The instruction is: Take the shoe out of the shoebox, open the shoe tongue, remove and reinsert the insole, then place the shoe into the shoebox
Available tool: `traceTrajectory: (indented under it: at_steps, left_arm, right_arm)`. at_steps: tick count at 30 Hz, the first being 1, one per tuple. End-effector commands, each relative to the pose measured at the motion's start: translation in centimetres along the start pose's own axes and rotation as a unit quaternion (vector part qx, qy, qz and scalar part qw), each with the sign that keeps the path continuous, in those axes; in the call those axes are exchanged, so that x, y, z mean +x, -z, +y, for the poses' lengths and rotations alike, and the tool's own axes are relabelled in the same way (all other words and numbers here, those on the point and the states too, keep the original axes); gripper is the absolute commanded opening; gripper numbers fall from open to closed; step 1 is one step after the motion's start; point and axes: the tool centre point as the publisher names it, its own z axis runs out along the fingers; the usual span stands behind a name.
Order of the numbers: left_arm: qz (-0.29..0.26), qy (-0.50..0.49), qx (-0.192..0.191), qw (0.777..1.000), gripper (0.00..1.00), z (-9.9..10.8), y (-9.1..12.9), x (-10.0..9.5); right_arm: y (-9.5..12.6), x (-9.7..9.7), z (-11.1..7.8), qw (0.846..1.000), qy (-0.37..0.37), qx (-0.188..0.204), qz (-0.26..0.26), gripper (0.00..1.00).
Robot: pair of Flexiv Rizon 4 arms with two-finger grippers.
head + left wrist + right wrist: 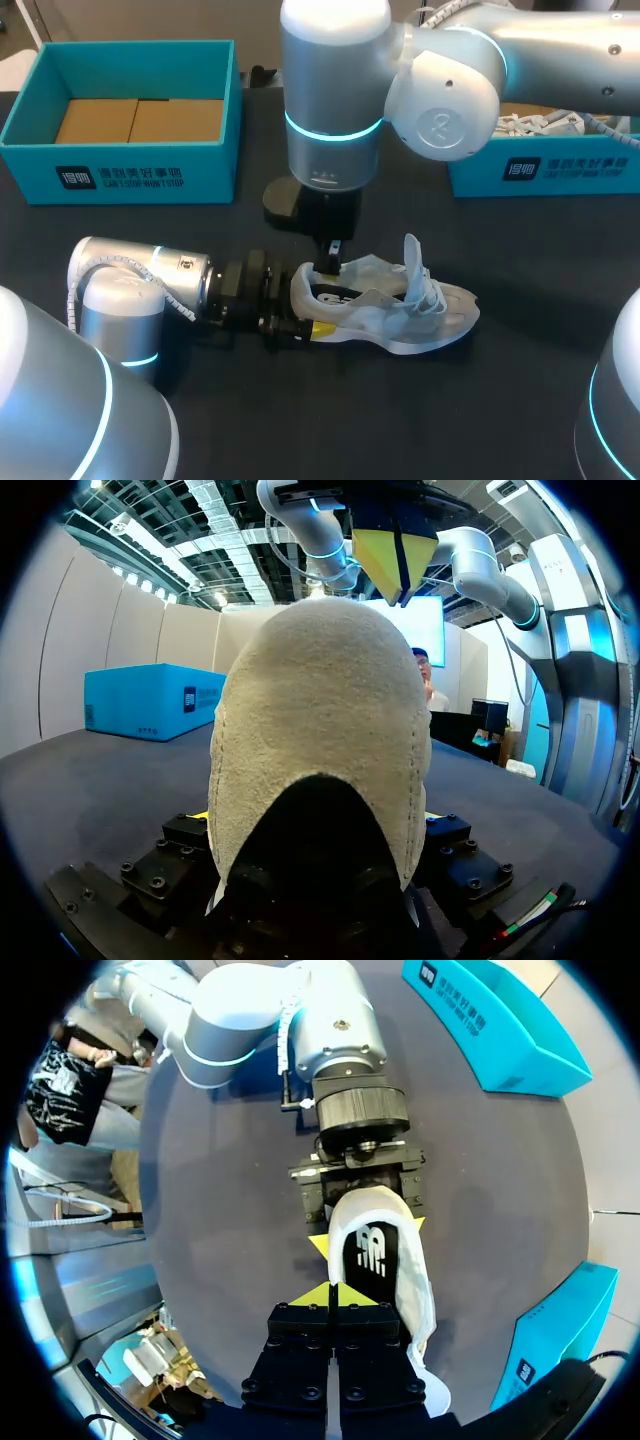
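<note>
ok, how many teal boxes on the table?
2. One box at the far left, open, cardboard inside. The other box at the far right, partly hidden behind the right arm. The shoe lies between them, nearer the front, outside both.

Shoe (pixel 385 310) front: from the left wrist its heel (pixel 320 730) blocks everything ahead; from the right wrist the toe end runs under that gripper's black body.
Left gripper (pixel 367 1235) fingers: behind the heel in its own view; the head view shows just 1 yellow tip (pixel 322 330).
Right gripper (pixel 333 262) tips: from overhead, hard to make out at the shoe's collar; whether anything thin sits between them, I can't tell.
Insole (pixel 370 1252): only the heel patch shows.
Right-hand shoebox (pixel 545 172): half covered by the right arm (pixel 450 70), cut by the edge; the pale tangle (pixel 535 125) inside is too small to name.
</note>
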Motion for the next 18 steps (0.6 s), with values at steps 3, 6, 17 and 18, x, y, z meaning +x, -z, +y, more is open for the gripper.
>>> traceTrajectory:
  at_steps: [3, 6, 17, 18]
  left_arm:
    - [-0.001, 0.000, 0.000, 1.000, 0.00, 0.1, 0.0, 0.0]
    - [-0.001, 0.000, 0.000, 1.000, 0.00, 0.1, 0.0, 0.0]
    - [-0.001, 0.000, 0.000, 1.000, 0.00, 0.1, 0.0, 0.0]
    - [-0.001, 0.000, 0.000, 1.000, 0.00, 0.1, 0.0, 0.0]
  right_arm:
    - [-2.3, -1.0, 0.1, 0.999, 0.047, -0.009, -0.015, 0.00]
    - [-3.4, -1.4, -0.3, 0.998, 0.054, -0.021, -0.005, 0.00]
    - [-3.7, -1.7, -0.4, 0.998, 0.060, -0.024, -0.002, 0.00]
    - [-4.3, -2.1, -0.5, 0.998, 0.057, -0.017, -0.006, 0.00]
